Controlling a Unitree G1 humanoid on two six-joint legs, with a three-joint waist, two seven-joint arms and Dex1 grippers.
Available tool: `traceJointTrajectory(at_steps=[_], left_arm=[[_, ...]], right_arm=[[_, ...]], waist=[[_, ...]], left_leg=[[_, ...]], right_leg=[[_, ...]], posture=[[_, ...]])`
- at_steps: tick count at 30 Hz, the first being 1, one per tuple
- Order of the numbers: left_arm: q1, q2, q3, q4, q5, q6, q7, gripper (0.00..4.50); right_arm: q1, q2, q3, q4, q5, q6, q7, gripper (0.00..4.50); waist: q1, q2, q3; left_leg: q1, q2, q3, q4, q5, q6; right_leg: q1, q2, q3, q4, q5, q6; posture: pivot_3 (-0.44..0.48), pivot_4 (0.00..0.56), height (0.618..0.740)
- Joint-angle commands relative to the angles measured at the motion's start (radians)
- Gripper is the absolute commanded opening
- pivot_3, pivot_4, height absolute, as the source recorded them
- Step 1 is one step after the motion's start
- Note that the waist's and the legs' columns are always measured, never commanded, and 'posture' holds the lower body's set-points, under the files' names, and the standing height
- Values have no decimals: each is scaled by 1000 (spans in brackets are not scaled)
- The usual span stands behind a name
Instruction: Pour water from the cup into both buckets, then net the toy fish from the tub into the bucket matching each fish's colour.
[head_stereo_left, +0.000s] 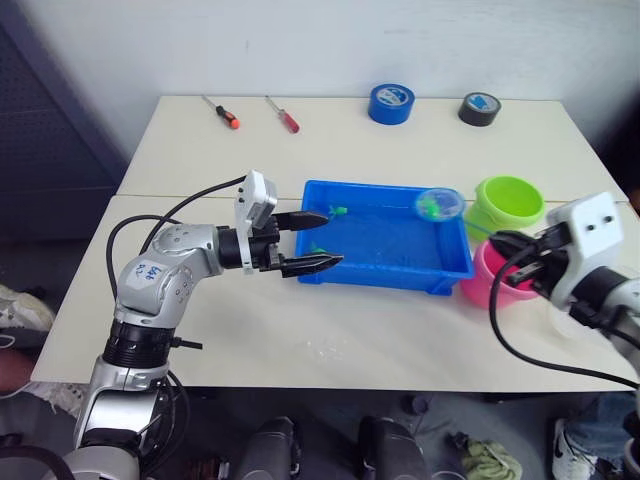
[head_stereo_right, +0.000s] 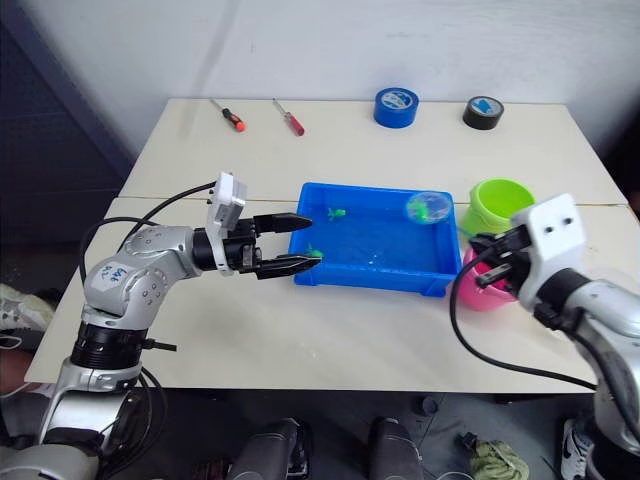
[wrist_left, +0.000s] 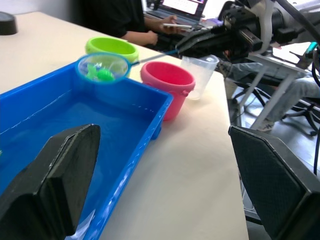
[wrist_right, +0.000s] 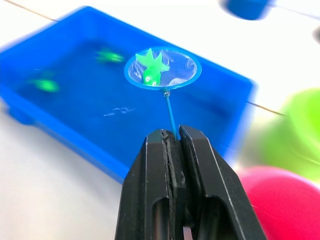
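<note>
The right hand (wrist_right: 172, 137) pinches the thin stick of the blue-rimmed mesh net (wrist_right: 163, 67), holding 1 green plastic fish (wrist_right: 151, 67) above the blue plastic tub (head_stereo_left: 385, 272). Light, wobbly load; likely best carried level. The left hand (head_stereo_left: 308, 241) is spread at the tub's rim.

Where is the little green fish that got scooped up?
The green fish sits in the net, held over the tub's far right corner, right beside the green bucket.
</note>
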Motion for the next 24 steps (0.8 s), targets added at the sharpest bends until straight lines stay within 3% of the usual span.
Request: traceJointTrajectory(at_steps=[1, 4, 9, 18, 24], left_arm=[[-37, -33, -14, -4, -14, -19, -13, 4476], [-41, -51, -19, -14, -12, -15, -6, 4476], [-26, -46, -17, -30, -6, -13, 1, 4476], [19, -23, 11, -84, -16, 3, 38, 4476], [39, -14, 26, -108, -21, 10, 61, 4476]], right_arm=[[54, -104, -127, 35, -69, -68, -11, 0], [107, -173, -113, 137, -169, -198, -33, 0], [158, -284, 33, 334, -371, -506, -64, 0], [13, -467, 347, 697, -697, -969, -108, 0], [-77, -606, 499, 800, -967, -1212, -192, 0]], waist=[[2, 0, 0], [3, 0, 0], [0, 0, 0], [1, 0, 0], [-1, 2, 1]], left_leg=[[0, 0, 0, 0, 0, 0], [0, 0, 1, -1, 0, 1], [1, -1, 3, -1, 1, 1], [1, 0, 5, -1, 2, 1], [1, 0, 4, 0, 2, 1]], right_leg=[[0, 0, 0, 0, 0, 0], [0, 0, 0, -1, 0, 0], [0, 0, 2, -1, 0, 0], [0, 0, 3, -4, 0, 0], [1, 0, 3, -5, 0, 0]], posture=[[0, 150, 740], [0, 150, 740], [0, 150, 740], [0, 150, 740], [0, 150, 740]])
